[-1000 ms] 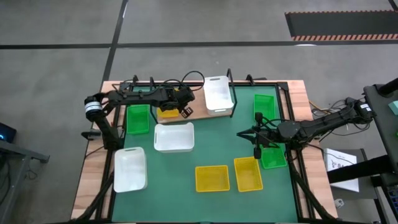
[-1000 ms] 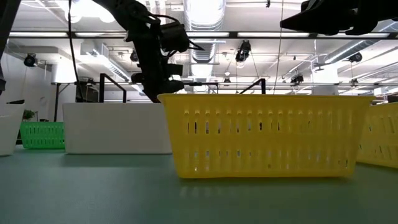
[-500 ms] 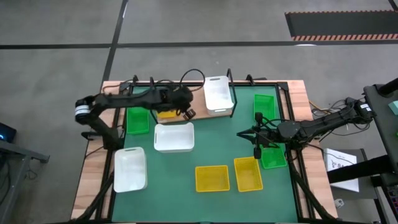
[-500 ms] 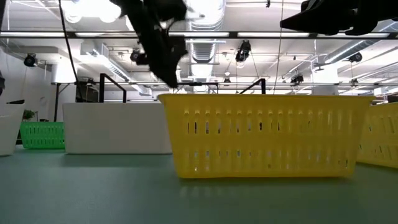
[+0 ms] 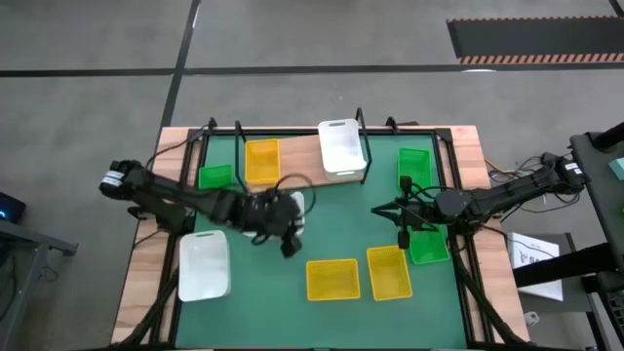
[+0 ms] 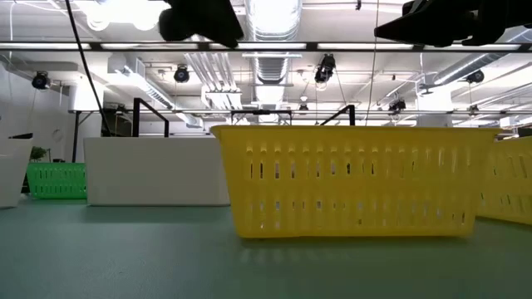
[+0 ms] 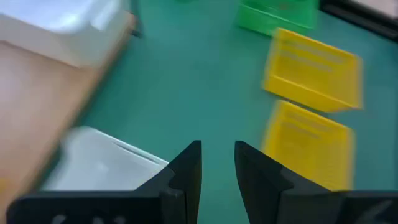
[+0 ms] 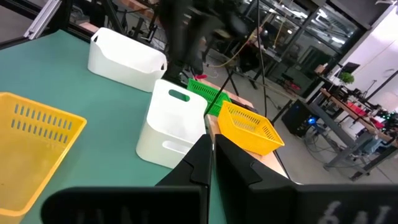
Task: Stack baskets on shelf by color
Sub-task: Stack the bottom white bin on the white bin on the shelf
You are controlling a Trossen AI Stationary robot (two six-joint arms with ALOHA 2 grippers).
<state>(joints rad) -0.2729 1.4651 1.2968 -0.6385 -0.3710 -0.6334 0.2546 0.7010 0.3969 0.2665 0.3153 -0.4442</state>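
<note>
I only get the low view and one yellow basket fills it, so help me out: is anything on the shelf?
Observer: Yes. From above, a yellow basket sits on the shelf, with a white basket farther along the board.
Operator: Is the left end effector carrying anything?
Observer: No. The left end effector is open and empty, above the green mat.
Operator: And the right one?
Observer: The right end effector is shut on nothing, hanging beside a green basket.
</note>
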